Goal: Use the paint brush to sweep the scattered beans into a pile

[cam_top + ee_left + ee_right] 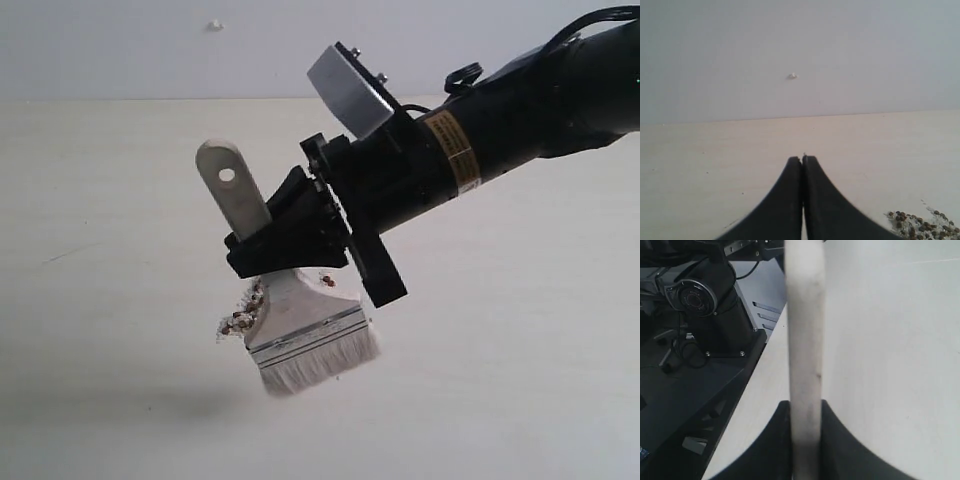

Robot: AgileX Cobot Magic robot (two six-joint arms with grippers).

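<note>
- Our right gripper [283,243] clamps the paint brush [305,325] handle.
- Its long axis tilts: handle up-left, bristles down toward the bench [100,350].
- The beans [240,318] lie beside its ferrule.
- Our left gripper [802,165] sits closed.

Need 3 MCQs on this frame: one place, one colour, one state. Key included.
1. Where do the beans lie in the exterior view? A. far right of the table B. beside the paint brush head, mostly at its left edge C. on the arm
2. Colour of the bristles? A. black B. red C. off-white
3. Left gripper state? A. shut, empty B. open C. shut on the brush
Key: 1 B, they cluster by the ferrule; 2 C, pale under silver metal; 3 A, jaws meet with nothing between, while the right gripper holds the handle.
</note>
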